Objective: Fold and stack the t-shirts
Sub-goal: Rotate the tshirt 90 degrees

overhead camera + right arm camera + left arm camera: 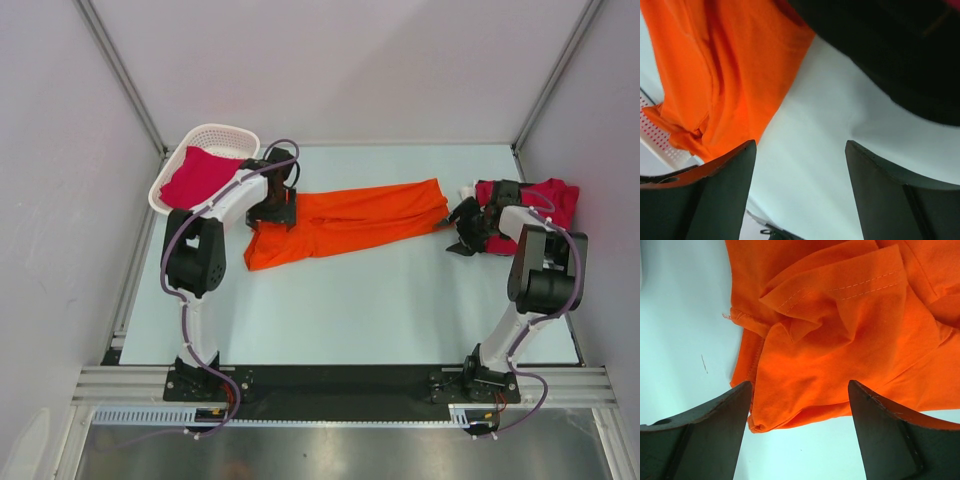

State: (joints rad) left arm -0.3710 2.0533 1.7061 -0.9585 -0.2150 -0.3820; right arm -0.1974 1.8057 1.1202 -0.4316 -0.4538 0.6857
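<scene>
**Top view:** the orange shirt (350,225) lies stretched in a long band across the mid bench (380,310). Its left end is nearer the arms and its right end is farther back. The left pincer (272,212) sits over the shirt's left end. The right pincer (458,232) is just beside the right end, w/ the cloth edge at its tips. One red shirt (195,178) is bunched in the white basket (215,131) at the far-left corner. A second red shirt (555,200) lies at the far right, partly under the right arm (540,265).

**Left wrist:** the left pincer (800,390) stands wide w/ nothing clamped. The crumpled orange shirt (840,330), stitched hem showing, fills the view beyond & btwn the fingers (705,435). Bare bench (685,315) shows to the left.

**Right wrist:** the right pincer (801,150) is also wide, w/ only bench (830,125) btwn its fingers (890,200). The orange shirt (725,75) is up-left, its edge by the left finger. There is a dark blurred shape (900,55) top right; can't tell what it is.
</scene>
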